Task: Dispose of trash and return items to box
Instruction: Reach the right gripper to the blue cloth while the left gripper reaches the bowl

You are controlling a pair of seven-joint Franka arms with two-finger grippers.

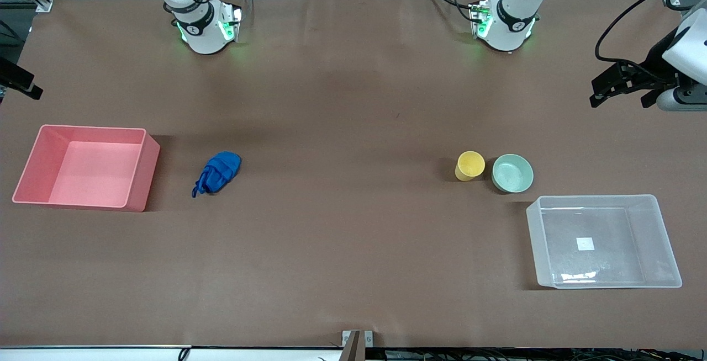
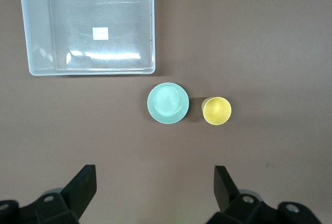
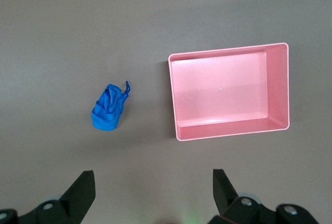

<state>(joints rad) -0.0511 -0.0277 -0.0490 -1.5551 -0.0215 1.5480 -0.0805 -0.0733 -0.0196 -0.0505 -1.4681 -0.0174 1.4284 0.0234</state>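
Brown paper covers the table [image 1: 353, 250], on which all task objects are laid out. The blue wad of trash [image 1: 218, 172] lies on the paper beside the pink bin [image 1: 141, 170], toward the right arm's end of the table; the two are near but apart. The yellow cup [image 1: 470, 165] and the mint-green bowl [image 1: 512, 173] stand upright side by side, just beside each other, toward the left arm's end. The clear box [image 1: 660, 239] is set nearer to the front camera than the bowl, with a white sticker [image 1: 585, 244] on its base.

The left gripper [image 2: 155, 190] is held high over the bare table near cup and bowl, jaws wide apart. The right gripper [image 3: 154, 190] is held high over the bare table near wad and bin, jaws likewise apart.
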